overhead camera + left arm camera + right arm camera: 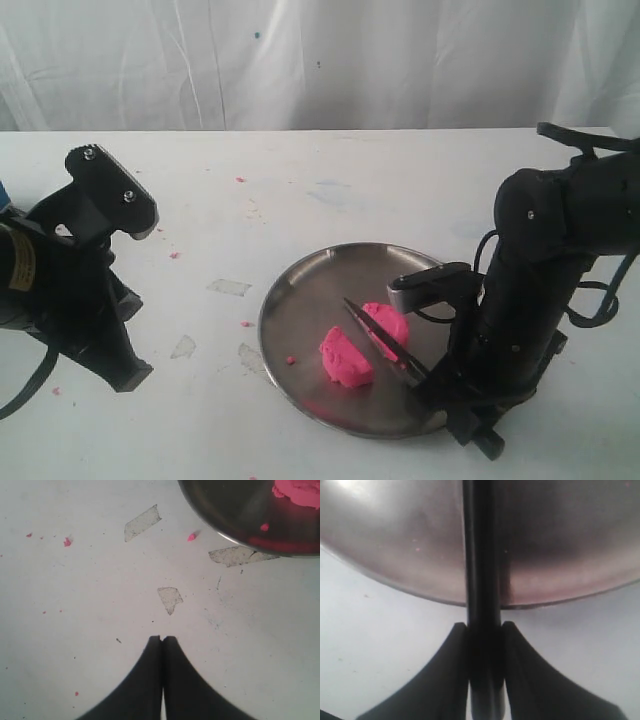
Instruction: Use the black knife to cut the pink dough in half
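Dough (365, 343): seemingly two halves, one knife (380, 336)

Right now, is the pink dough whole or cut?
Cut: the pink dough lies in two pieces on the steel plate, the black knife between them.

On the worktop (330, 200) sits a plate (300, 310), right of centre. In it lie two dough pieces (346, 357), side by side and apart, with the knife (382, 340) between them, its blade slanting from the right gripper (425, 385) at the plate's right rim. The left gripper (125, 375) stands well apart, left of the plate.
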Robot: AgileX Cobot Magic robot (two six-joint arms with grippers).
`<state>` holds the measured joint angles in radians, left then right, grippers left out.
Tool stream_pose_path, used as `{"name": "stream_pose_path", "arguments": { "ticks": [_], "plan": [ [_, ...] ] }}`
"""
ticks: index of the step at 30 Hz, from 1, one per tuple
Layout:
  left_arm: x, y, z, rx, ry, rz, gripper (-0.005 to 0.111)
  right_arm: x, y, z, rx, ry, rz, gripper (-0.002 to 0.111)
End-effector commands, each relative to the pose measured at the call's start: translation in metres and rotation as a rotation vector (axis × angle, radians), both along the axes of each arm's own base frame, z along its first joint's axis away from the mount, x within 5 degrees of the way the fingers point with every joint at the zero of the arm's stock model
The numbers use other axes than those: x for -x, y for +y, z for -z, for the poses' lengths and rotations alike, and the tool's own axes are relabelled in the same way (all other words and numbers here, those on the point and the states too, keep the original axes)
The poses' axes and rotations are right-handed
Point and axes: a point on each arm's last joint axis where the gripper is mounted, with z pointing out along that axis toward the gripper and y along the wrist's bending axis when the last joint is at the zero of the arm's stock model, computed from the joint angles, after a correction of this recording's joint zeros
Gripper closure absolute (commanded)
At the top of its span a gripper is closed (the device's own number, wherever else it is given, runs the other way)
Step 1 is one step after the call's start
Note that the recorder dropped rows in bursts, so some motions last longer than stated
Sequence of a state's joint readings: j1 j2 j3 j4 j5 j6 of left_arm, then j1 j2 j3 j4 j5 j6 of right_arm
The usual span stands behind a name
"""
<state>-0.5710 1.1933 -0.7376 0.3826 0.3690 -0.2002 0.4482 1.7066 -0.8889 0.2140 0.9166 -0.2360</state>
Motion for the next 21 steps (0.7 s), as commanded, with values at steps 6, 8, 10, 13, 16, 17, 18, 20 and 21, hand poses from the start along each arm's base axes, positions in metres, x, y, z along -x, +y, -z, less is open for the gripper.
{"name": "stream_pose_path", "arguments": {
  "ticks": [6, 8, 10, 13, 16, 17, 18, 20, 21],
  "plan": [
    [0.002, 0.001, 0.001, 0.009, 0.006, -0.009, 0.107, -0.006, 0.001, -0.003, 0.014, -0.038, 0.051, 0.103],
    [0.003, 0.001, 0.001, 0.010, 0.007, -0.010, 0.107, -0.008, 0.005, -0.007, -0.023, -0.045, 0.040, 0.103],
    [0.003, 0.001, 0.001, 0.012, 0.008, -0.010, 0.107, -0.011, 0.008, -0.015, -0.060, -0.068, 0.030, 0.103],
    [0.003, 0.001, 0.001, 0.014, 0.010, -0.011, 0.107, -0.019, 0.009, -0.026, -0.087, -0.184, 0.031, 0.103],
    [0.003, 0.001, 0.001, 0.014, 0.010, -0.011, 0.107, -0.032, 0.002, -0.032, -0.074, -0.312, 0.073, 0.103],
    [0.003, 0.001, 0.001, 0.014, 0.010, -0.011, 0.107, -0.035, -0.002, -0.032, -0.062, -0.331, 0.091, 0.103],
    [0.003, 0.001, 0.001, 0.014, 0.010, -0.011, 0.107, -0.037, -0.004, -0.031, -0.053, -0.336, 0.099, 0.103],
    [0.003, 0.001, 0.001, 0.016, 0.009, -0.011, 0.107, -0.040, -0.009, -0.027, -0.038, -0.332, 0.119, 0.103],
    [0.003, 0.001, 0.000, 0.017, 0.007, -0.011, 0.107, -0.041, -0.011, -0.026, -0.034, -0.329, 0.124, 0.103]
  ]
}}
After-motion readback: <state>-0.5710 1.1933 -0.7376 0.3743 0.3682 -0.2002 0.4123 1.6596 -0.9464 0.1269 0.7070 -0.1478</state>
